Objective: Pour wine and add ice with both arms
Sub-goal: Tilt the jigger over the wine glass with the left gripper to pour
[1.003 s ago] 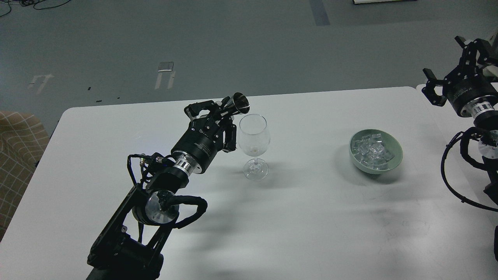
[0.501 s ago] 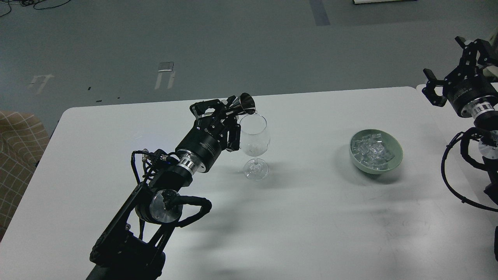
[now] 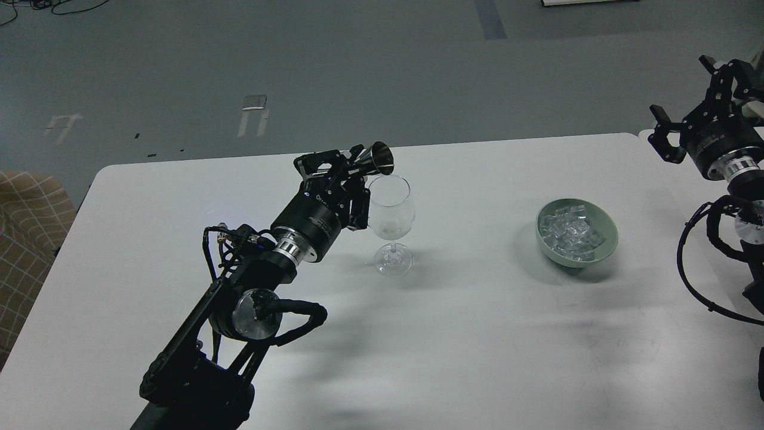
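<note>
A clear stemmed wine glass (image 3: 391,218) stands upright near the middle of the white table (image 3: 477,334). My left gripper (image 3: 341,169) is shut on a small metal jigger cup (image 3: 379,159), tipped so its mouth sits over the glass's left rim. No stream of wine is visible; a little clear liquid seems to lie in the bowl of the glass. The ice (image 3: 570,232) is a pile of clear cubes in a green bowl (image 3: 603,236) to the right of the glass. My right gripper (image 3: 686,101) is open and empty, raised above the table's far right edge.
A second white surface (image 3: 647,136) adjoins the table at the far right under my right arm. A checked brown cushion (image 3: 27,239) sits off the table's left edge. Grey floor lies beyond the far edge.
My left gripper has moved right and tipped the jigger from beside the glass to over its rim. Liquid has appeared in the glass. The right arm has barely moved.
</note>
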`<action>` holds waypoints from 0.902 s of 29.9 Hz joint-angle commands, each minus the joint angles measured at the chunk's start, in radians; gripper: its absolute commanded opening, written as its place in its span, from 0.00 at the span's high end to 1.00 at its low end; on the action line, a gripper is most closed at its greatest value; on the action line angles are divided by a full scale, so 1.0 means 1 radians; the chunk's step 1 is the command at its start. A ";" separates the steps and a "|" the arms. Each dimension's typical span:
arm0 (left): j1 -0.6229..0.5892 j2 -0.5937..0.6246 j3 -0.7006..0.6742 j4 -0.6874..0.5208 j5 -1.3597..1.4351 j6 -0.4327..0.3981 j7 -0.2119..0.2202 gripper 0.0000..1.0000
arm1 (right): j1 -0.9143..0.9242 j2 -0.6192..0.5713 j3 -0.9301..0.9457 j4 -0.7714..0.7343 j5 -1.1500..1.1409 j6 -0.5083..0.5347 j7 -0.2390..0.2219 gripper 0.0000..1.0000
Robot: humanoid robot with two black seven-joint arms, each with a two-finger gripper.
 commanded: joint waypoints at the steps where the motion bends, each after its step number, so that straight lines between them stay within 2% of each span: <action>1: 0.000 0.000 0.001 0.000 0.017 -0.013 0.000 1.00 | 0.000 0.000 0.002 0.000 0.000 0.000 0.000 0.00; 27: -0.029 0.011 0.012 0.000 0.089 -0.033 -0.002 1.00 | -0.002 0.000 0.003 0.000 0.000 0.000 0.000 0.00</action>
